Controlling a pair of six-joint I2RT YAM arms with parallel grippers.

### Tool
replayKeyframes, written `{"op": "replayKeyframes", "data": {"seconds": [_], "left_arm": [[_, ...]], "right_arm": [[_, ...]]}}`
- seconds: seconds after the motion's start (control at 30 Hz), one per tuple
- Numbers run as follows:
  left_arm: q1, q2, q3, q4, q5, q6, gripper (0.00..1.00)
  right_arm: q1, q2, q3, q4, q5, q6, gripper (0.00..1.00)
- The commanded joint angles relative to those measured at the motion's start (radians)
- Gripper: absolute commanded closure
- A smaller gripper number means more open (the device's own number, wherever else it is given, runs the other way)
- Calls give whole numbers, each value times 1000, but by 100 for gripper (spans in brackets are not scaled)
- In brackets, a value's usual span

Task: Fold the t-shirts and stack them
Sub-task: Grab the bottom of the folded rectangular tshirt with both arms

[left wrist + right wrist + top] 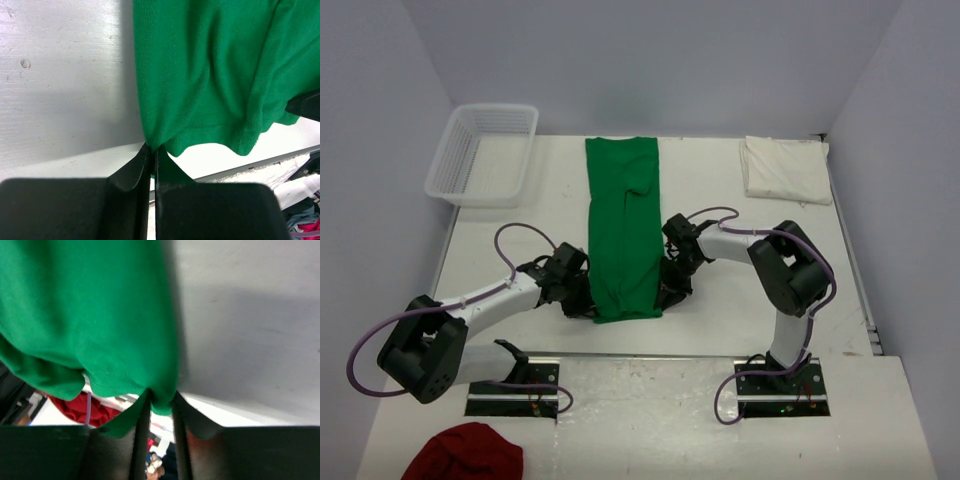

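Note:
The green t-shirt (623, 225) lies as a long folded strip down the middle of the table. My left gripper (582, 303) is shut on its near left corner, and the cloth (210, 65) is pinched at the fingertips. My right gripper (670, 292) is closing on its near right corner, with green cloth (95, 310) bunched between the fingers. The near hem hangs a little above the table between them. The cream-white t-shirt (783, 168) lies folded at the far right.
A clear plastic basket (483, 152) stands at the far left. A dark red cloth (465, 455) lies at the near left, below the arm bases. The table's near edge runs just in front of the held hem.

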Motion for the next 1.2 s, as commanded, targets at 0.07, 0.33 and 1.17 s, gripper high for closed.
{"op": "replayKeyframes", "data": {"seconds": [0.07,0.33,1.17], "left_arm": [[-1,-18,-2,0,13,14,100],[-1,-23,10,-24,1,20,100],[-26,-185,27,-296,-99,17,100]], "right_arm": [[1,36,-28,38,191,-7,89],[18,-68,-98,30,229,-20,100],[162,-369,-167,-51,409,-247,100]]}}
